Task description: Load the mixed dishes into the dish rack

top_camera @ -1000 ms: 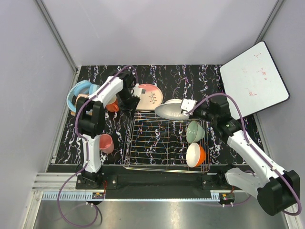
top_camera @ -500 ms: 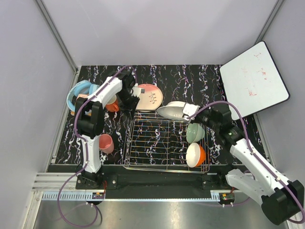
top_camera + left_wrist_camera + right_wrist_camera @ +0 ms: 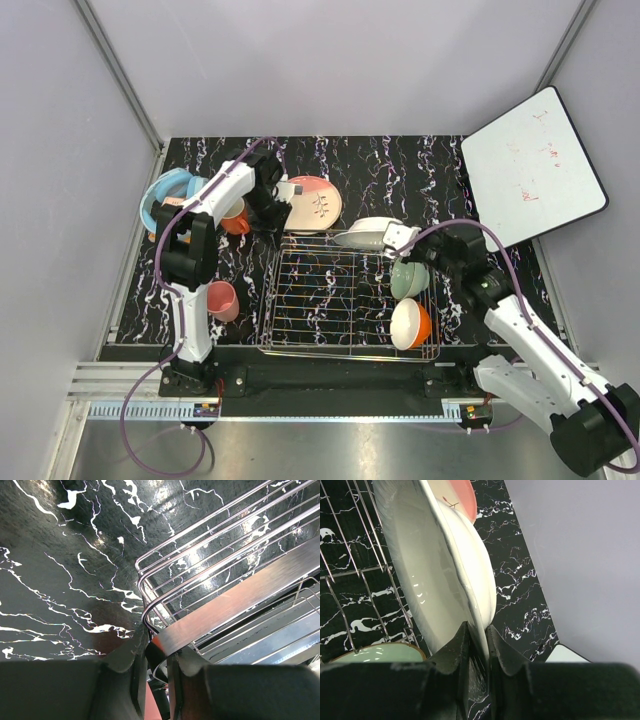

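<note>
Over the far right corner of the dish rack (image 3: 320, 300), the right jaws are clenched on the rim of the white plate (image 3: 365, 233). The plate hangs tilted on its edge. It is a thin pinch on a smooth, shiny rim, so I think the plate could slip or swing if I move fast. The pale green bowl (image 3: 408, 278) sits in the rack just beside it, and a clumsy drop could bang the two together and chip them.

At the rack's far left corner, the left jaws are clenched on a thin edge. I take it to be the rack's metal rim. If the left arm moves, it could shove the rack or the rim could pop out of the jaws.
</note>
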Available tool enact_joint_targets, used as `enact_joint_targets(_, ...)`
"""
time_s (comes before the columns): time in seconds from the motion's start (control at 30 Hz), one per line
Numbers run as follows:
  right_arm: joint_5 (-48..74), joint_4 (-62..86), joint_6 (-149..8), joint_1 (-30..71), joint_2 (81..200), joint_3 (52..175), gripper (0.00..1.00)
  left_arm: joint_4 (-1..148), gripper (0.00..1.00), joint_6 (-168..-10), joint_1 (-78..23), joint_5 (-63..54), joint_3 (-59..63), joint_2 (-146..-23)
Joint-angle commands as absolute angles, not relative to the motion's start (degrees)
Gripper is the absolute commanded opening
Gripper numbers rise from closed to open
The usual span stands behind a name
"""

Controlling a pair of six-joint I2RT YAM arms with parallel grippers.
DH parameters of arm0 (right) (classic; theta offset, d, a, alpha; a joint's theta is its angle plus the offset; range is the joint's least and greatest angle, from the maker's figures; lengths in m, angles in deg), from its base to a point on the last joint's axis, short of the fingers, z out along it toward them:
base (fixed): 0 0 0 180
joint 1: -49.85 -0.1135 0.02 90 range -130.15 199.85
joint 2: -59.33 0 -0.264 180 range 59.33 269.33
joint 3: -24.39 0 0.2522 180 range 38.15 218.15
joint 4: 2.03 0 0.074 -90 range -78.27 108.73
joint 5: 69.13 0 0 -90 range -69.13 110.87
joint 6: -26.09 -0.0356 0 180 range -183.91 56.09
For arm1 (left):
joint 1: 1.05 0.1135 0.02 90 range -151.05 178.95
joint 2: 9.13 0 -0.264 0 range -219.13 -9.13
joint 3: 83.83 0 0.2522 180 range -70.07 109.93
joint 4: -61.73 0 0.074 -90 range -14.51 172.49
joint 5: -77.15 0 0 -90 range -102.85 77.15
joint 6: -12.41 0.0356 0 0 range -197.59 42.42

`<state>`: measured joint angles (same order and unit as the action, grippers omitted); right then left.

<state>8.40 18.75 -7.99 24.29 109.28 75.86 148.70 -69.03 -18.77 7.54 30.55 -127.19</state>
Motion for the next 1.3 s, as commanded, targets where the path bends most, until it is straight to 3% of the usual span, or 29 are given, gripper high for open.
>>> enact_joint_targets(0.0, 18.15, 21.48, -8.18, 25.24, 112.68, 78.66, 0.0, 129.81, 0.15, -69.59, -14.94, 3.85, 32.14, -123.56)
enact_joint_targets(0.5, 19.2, 28.25, -11.26, 25.33, 119.87, 87.1, 0.06, 129.72, 0.15, -69.23, -14.94, 4.03, 30.74, -123.21)
enact_joint_targets(0.77, 19.03, 31.32, -12.49, 25.24, 125.24, 90.27, 0.15, 129.72, 0.15, -68.62, -14.94, 3.33, 30.39, -122.6)
enact_joint_targets(1.03, 18.32, 26.59, -8.11, 25.24, 114.36, 77.89, 0.13, 129.46, 0.15, -68.62, -14.94, 3.5, 29.77, -122.6)
enact_joint_targets(1.27, 20.25, 23.15, -8.01, 25.33, 106.71, 70.15, 0.23, 129.46, 0.15, -69.15, -14.94, 3.85, 30.56, -122.68)
